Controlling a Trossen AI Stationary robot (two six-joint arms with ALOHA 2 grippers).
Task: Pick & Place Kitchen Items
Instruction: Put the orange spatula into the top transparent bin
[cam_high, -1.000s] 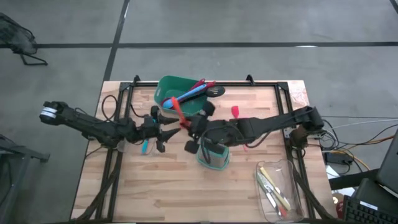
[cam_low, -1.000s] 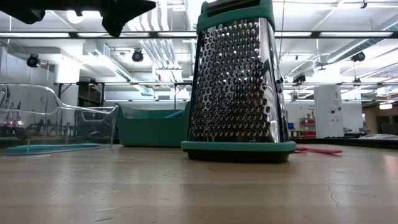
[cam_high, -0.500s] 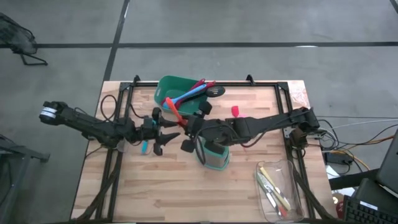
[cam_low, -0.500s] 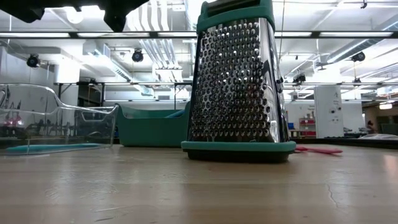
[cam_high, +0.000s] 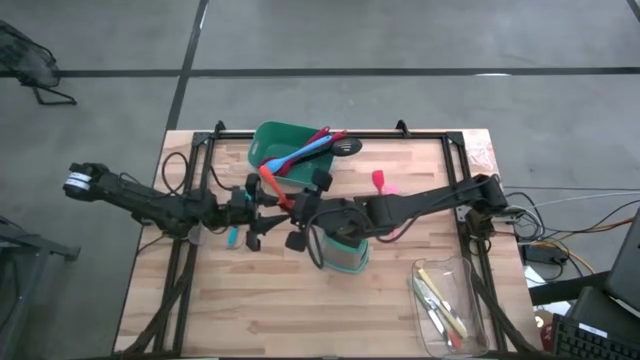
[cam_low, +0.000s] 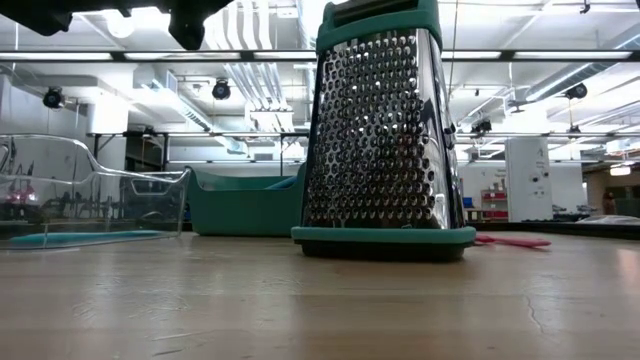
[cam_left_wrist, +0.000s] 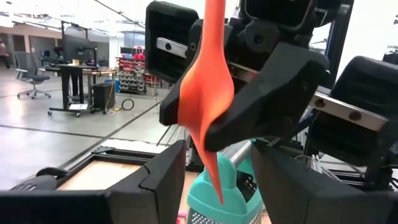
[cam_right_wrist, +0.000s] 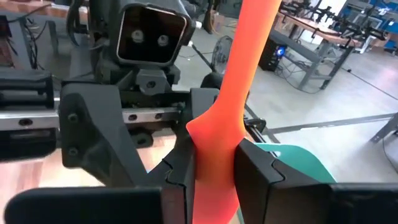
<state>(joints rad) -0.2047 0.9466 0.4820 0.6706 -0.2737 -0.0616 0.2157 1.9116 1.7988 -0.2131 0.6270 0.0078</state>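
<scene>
My right gripper (cam_high: 298, 210) is shut on an orange spatula (cam_high: 273, 185), above the table just near of the green tub (cam_high: 285, 145). My left gripper (cam_high: 262, 222) is open right in front of it. Its two fingers (cam_left_wrist: 163, 182) stand on either side of the spatula's lower tip (cam_left_wrist: 216, 183) without touching it. The tub holds a blue spoon (cam_high: 300, 153), red spoons and a black slotted spoon (cam_high: 347, 146). A pink-red spatula (cam_high: 380, 182) lies flat on the table. A blue spatula (cam_high: 232, 237) lies under my left arm. My right gripper pinches the orange spatula between its two fingers (cam_right_wrist: 180, 177), where the handle widens (cam_right_wrist: 214, 140). The fingers come level from the table's right side and lie across it. The spatula is lifted clear and tilted, with its handle rising above the fingers and its tip (cam_left_wrist: 216, 183) below them.
A teal box grater (cam_high: 345, 250) stands upright just near of my right gripper and fills the low view (cam_low: 380, 130). A clear tray (cam_high: 445, 305) with pale tools sits at the near right. Another clear tray (cam_low: 90, 190) shows at the left. A black frame (cam_high: 300, 135) borders the table.
My right gripper has moved toward the table's left, closer to my left gripper. It carries the orange spatula, which stays lifted and tilted.
</scene>
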